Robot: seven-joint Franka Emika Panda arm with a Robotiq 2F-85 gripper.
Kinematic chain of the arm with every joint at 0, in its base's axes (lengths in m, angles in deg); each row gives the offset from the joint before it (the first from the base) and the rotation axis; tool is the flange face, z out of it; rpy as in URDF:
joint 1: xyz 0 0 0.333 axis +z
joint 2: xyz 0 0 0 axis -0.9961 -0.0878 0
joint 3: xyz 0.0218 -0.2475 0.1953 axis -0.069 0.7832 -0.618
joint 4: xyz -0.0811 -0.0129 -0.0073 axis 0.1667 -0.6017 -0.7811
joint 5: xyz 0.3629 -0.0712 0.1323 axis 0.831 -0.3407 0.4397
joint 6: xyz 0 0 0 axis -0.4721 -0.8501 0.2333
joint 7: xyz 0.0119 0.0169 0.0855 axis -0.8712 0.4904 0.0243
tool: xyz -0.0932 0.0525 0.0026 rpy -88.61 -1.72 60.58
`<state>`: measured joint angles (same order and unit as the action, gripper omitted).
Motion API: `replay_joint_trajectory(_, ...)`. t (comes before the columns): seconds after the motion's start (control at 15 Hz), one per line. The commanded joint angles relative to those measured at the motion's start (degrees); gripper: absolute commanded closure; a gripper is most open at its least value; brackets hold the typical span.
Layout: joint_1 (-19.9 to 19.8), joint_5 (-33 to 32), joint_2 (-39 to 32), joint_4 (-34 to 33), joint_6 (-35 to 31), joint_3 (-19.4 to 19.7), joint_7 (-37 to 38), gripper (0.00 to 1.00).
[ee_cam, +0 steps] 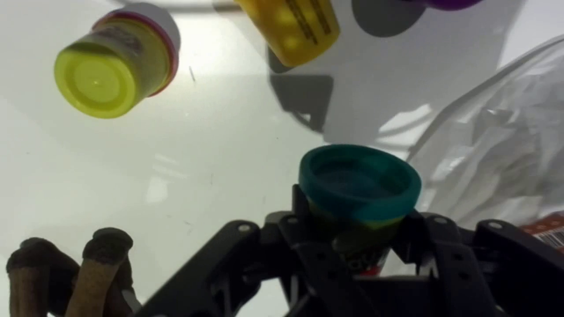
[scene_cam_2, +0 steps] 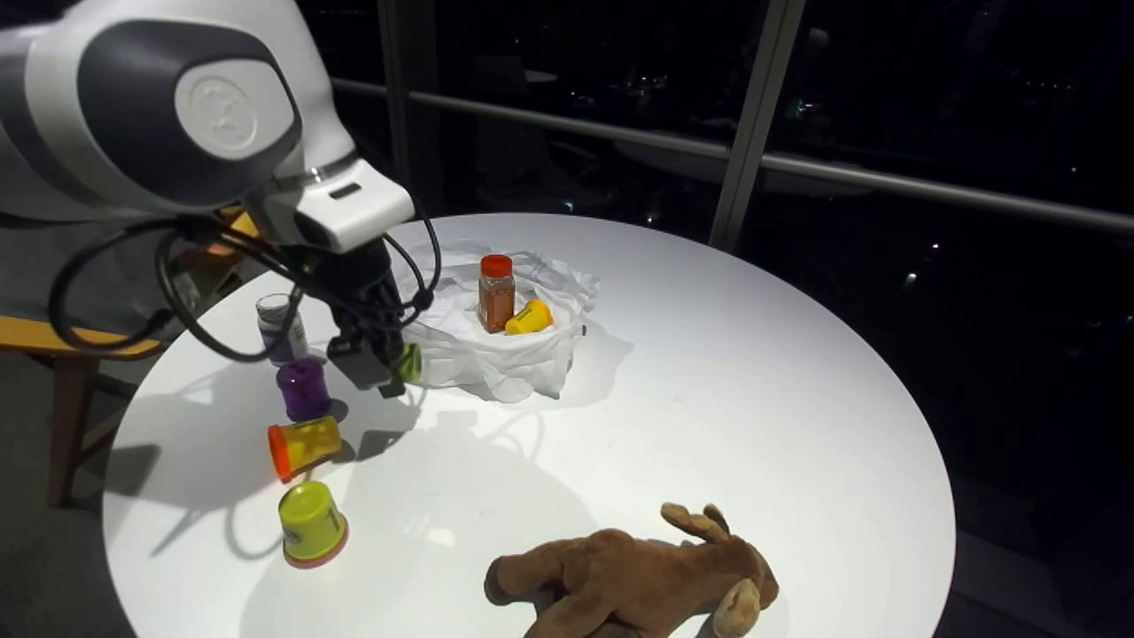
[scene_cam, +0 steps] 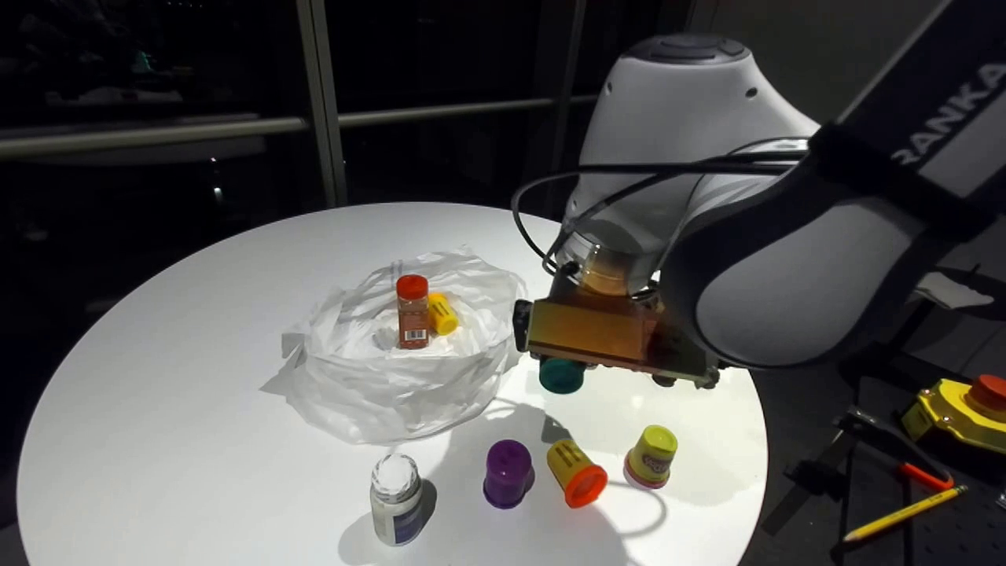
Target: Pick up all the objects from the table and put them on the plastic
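- Nearest the camera, in the wrist view, is the black gripper (ee_cam: 356, 215), and it pinches a cup with a blue-green lid (ee_cam: 359, 180).
- In the same view, a green cup (ee_cam: 114, 66) stands upside down on the white table (ee_cam: 220, 145), on its pink lid. A yellow cup (ee_cam: 293, 31) and a bit of a purple cup (ee_cam: 454, 3) peek in at the edge.
- The wrinkly plastic (ee_cam: 502, 149) shows at the side there, near the pinched cup.
- In an exterior view, a white bottle (scene_cam: 395, 501) stands on the table. Next come the purple cup, the yellow cup lying on its side with its orange lid, and the green cup.
- The pinched cup is up off the table, near the plastic, with its lid poking out under the gripper.
- A jar with a red lid (scene_cam: 413, 314) stands in the plastic, and another yellow cup (scene_cam: 443, 316) lies tipped just beside it.
- In an exterior view, a brown plush animal (scene_cam_2: 633, 571) lies on the table, close to the camera and well apart from the plastic.
- The robot arm (scene_cam_2: 235, 111) leans over the table there.
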<state>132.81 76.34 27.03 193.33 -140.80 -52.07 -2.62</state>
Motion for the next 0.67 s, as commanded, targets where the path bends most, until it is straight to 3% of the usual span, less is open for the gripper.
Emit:
replay_joint_trajectory(0.0, 14.22, -8.58, 3.13, -3.55, 5.41, 14.04, 9.00, 0.83)
replay_joint_trajectory(0.13, 18.49, -12.86, 1.78, -7.87, 5.98, 19.95, 11.17, 0.83)
replay_joint_trajectory(0.2, 18.54, -13.53, 0.97, -10.30, 6.15, 21.03, 10.33, 0.83)
replay_joint_trajectory(0.4, 10.58, -13.33, 0.12, -16.75, 9.36, 15.58, 6.45, 0.83)
replay_joint_trajectory(0.6, -1.54, -10.74, -2.39, -22.94, 12.70, 5.79, 1.09, 0.83)
